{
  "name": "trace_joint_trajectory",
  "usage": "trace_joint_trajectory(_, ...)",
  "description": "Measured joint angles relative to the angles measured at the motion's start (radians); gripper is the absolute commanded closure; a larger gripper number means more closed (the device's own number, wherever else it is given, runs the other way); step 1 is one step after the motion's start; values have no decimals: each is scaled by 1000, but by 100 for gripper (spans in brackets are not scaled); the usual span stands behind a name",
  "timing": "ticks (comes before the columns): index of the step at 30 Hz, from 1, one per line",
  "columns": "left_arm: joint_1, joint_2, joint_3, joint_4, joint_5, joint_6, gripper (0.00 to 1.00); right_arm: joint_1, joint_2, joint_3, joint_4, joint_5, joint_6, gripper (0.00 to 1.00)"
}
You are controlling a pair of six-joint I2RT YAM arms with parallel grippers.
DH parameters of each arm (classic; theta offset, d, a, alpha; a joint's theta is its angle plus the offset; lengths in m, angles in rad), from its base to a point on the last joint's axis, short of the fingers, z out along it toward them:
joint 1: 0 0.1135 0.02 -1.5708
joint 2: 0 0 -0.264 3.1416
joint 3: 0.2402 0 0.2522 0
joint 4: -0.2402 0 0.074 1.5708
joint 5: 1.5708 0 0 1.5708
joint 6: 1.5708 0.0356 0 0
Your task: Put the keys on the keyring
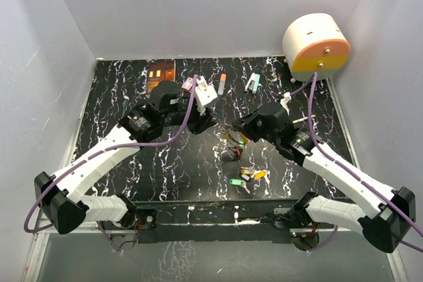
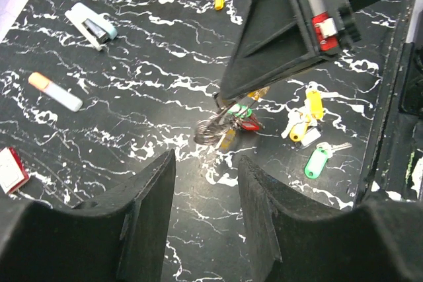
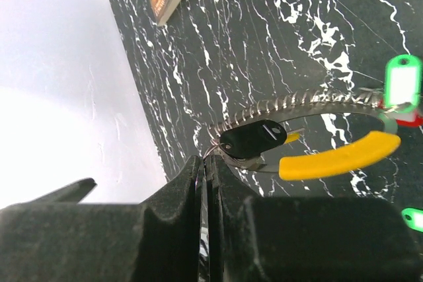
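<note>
right claw (image 3: 205, 163) on keyring (image 3: 317, 100), keys (image 2: 317, 161) beside

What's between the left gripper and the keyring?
Nothing visible. In the left wrist view only bare tabletop separates the open left gripper from the keyring. The right gripper pinches the ring from the far side, and the loose keys lie off to one side, out of the path.

Likely lab: white-walled booth (image 1: 53, 31) (marbled tabletop (image 1: 112, 87)), 2 bolted robot arms (image 1: 99, 156).
</note>
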Motion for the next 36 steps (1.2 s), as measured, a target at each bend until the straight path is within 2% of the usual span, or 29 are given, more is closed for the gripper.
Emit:
trace_joint_trajectory(10, -52, 68, 28, -24, 29, 27, 57, 34, 29, 106, -28, 69, 103, 93)
trace_joint_trajectory(25, -77, 108, 56, -18, -66, 58, 51, 85, 58, 131, -29, 103, 178, 93)
trace_joint_trajectory(36, -91, 119, 58, -15, -101, 69, 59, 128, 59, 135, -29, 121, 211, 93)
